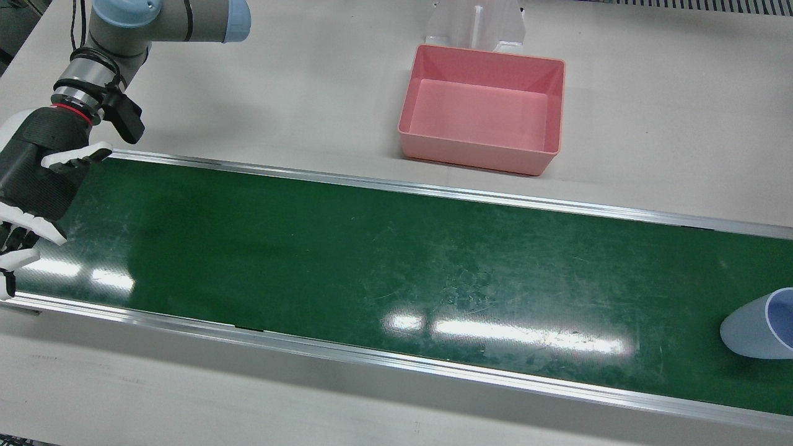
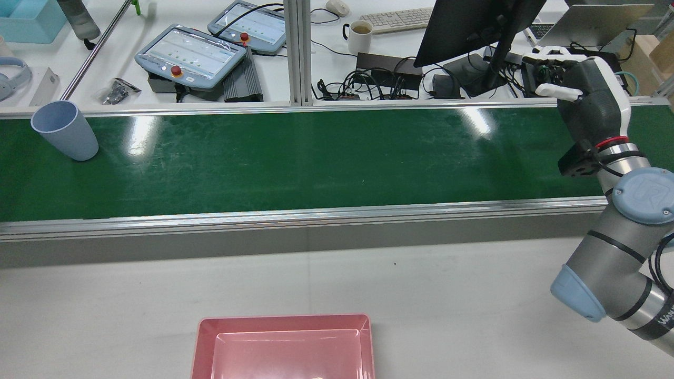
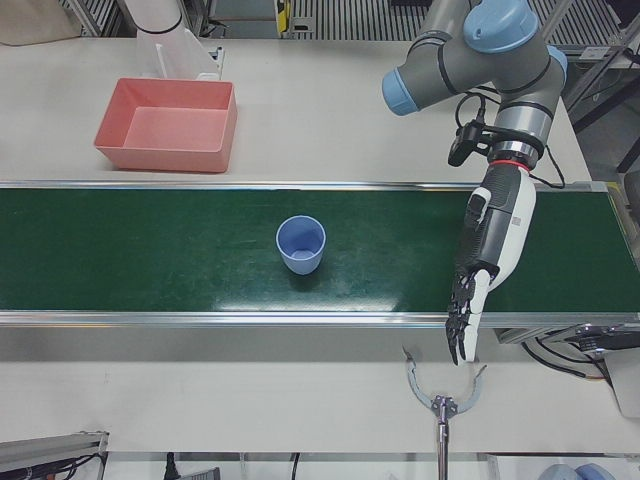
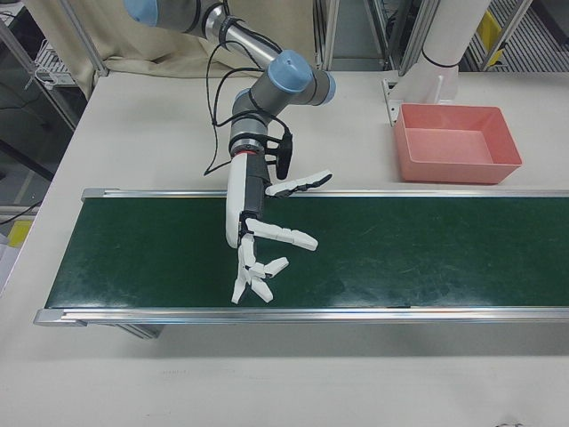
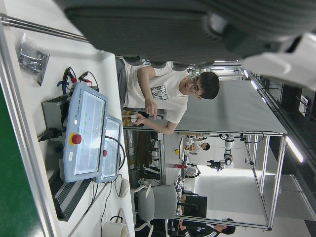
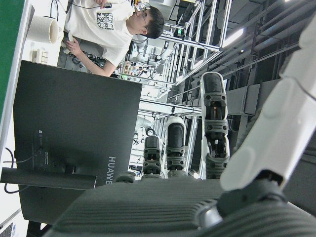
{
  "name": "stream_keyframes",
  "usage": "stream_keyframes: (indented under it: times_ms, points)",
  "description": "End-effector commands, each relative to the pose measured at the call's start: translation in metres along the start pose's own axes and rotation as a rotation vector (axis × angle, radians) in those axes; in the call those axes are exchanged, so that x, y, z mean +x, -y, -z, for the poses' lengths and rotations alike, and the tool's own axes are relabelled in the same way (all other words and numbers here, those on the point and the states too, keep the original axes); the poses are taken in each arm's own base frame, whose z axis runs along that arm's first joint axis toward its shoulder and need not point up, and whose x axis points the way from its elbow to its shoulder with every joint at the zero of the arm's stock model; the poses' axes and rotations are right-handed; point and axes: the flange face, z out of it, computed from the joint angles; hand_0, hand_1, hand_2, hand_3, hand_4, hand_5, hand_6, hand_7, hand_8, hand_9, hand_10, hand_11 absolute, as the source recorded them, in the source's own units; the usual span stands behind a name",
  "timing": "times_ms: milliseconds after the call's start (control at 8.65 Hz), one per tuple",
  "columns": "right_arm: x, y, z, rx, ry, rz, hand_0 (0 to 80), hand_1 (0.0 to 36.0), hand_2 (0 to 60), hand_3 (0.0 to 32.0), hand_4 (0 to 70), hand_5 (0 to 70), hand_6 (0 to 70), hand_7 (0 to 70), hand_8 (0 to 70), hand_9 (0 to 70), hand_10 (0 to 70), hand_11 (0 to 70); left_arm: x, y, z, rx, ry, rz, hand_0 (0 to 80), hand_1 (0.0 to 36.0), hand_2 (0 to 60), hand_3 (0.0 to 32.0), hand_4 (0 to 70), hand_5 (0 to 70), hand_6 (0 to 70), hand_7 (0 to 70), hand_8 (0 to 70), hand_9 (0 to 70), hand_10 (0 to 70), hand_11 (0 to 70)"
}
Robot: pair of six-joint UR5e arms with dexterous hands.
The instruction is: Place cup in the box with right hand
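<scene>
cup (image 2: 66,130), pale blue and upright, stood on the green belt (image 2: 316,158) at the left end in the rear view, well apart from the right hand (image 2: 590,100), which hung over the opposite end with fingers spread, holding nothing. only the left-front view showed the left hand (image 3: 490,260), fingers extended and empty, just beside the cup's stretch of belt. pink box (image 1: 483,111) sat empty on the table beyond the belt.

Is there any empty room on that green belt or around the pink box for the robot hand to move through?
Plenty. The green belt is bare between the blue cup and the right robot hand. The white tabletop around the empty pink box is clear too. Only the desk beyond the belt is cluttered.
</scene>
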Motion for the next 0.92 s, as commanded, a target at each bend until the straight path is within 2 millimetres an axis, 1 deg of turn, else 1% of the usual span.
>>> stream_keyframes:
  times_ms: [0,347,578,693,809]
  points:
    - [0.001,0.0,0.0,0.001,-0.002,0.0,48.0,3.5,0.0,0.0,64.8,0.1,11.0,62.6,7.4,21.8,0.0,0.0,0.0,0.0,0.0,0.0,-0.001,0.0,0.0,0.0,0.0,0.0,0.0,0.0,0.0,0.0,0.0,0.0,0.0,0.0]
    - [-0.001,-0.002,0.0,-0.004,0.001,-0.003,48.2,2.9,0.0,0.0,65.2,0.2,11.0,62.2,7.5,21.7,0.0,0.0,0.0,0.0,0.001,0.0,-0.001,0.0,0.0,0.0,0.0,0.0,0.0,0.0,0.0,0.0,0.0,0.0,0.0,0.0]
    - [-0.01,-0.016,0.001,-0.028,0.013,-0.025,48.5,2.6,0.0,0.0,65.3,0.2,10.8,61.4,7.4,21.6,0.0,0.0,0.0,-0.001,0.001,-0.001,-0.001,0.0,0.0,0.0,0.0,0.0,0.0,0.0,0.0,0.0,0.0,0.0,0.0,0.0]
    - [-0.013,-0.013,0.006,-0.023,0.012,-0.021,48.5,2.8,0.0,0.0,64.1,0.3,10.7,60.8,7.4,21.4,0.0,0.0,0.0,-0.001,0.001,0.0,0.0,0.0,0.0,0.0,0.0,0.0,0.0,0.0,0.0,0.0,0.0,0.0,0.0,0.0]
    - [-0.015,-0.014,0.005,-0.024,0.014,-0.021,48.4,3.9,0.0,0.0,63.2,0.3,10.7,61.3,7.3,21.5,0.0,0.0,0.0,0.0,0.001,0.0,-0.001,0.0,0.0,0.0,0.0,0.0,0.0,0.0,0.0,0.0,0.0,0.0,0.0,0.0]
